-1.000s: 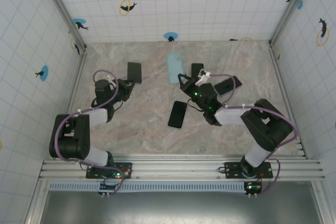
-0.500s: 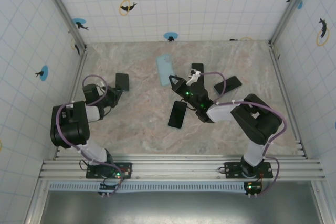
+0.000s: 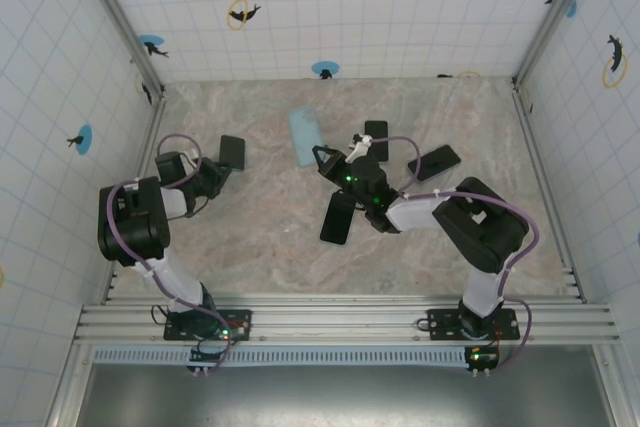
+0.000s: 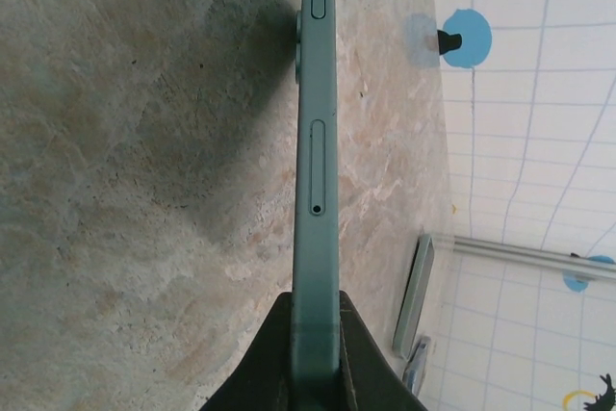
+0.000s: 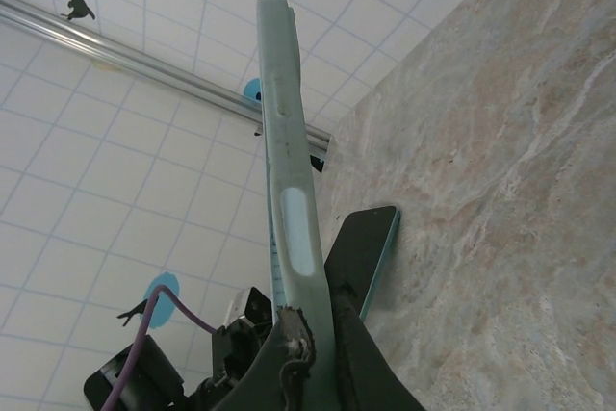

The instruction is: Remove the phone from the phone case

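Observation:
The phone (image 3: pixel 232 152) is a dark slab with a teal rim, out of its case and held off the table at the left. My left gripper (image 3: pixel 217 169) is shut on its near end. In the left wrist view the phone (image 4: pixel 316 170) stands edge-on between the fingers of that gripper (image 4: pixel 316 339). The light blue phone case (image 3: pixel 303 135) hangs apart from it to the right, with my right gripper (image 3: pixel 323 155) shut on its lower end. The right wrist view shows the case (image 5: pixel 285 161) edge-on in that gripper (image 5: pixel 310 329), with the phone (image 5: pixel 363 255) beyond it.
Three other dark phones lie on the marble table: one (image 3: pixel 338 218) near the middle under the right arm, one (image 3: pixel 376 133) behind the right wrist, one (image 3: pixel 434 162) to the right. Tiled walls and metal posts (image 3: pixel 118 17) close in the table on three sides.
Both arms have swung left. The case moved left with the right gripper; the phone moved left and a little nearer with the left gripper. The gap between them stays.

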Robot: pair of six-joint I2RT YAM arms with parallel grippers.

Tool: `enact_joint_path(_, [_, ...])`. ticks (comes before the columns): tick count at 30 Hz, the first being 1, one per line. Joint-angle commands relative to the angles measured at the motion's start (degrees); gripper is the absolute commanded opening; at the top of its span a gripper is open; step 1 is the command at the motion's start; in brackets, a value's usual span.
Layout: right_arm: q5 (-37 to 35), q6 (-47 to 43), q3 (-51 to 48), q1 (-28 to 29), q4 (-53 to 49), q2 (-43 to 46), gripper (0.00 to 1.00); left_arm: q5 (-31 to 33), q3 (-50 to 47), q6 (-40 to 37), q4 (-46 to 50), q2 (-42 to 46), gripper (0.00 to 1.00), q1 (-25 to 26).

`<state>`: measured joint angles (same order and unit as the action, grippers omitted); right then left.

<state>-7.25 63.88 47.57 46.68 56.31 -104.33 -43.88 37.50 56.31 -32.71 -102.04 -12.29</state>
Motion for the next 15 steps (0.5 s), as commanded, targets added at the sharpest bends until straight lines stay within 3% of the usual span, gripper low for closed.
enact_joint_path(1, [-0.65,0.27,2.22,0.63,-0.33,-1.31,0.0,-0.93,1.74,-1.74,1.36,-1.42,0.06,-0.93])
enact_joint_path(3, [-0.62,0.37,2.17,0.69,-0.33,-1.33,0.0,-1.28,2.05,-1.9,1.91,-2.05,0.12,-1.53])
enact_joint_path(15, [0.61,0.85,2.17,0.82,0.2,-2.02,0.0,-2.84,2.9,-3.45,5.69,-3.39,0.27,-3.31])
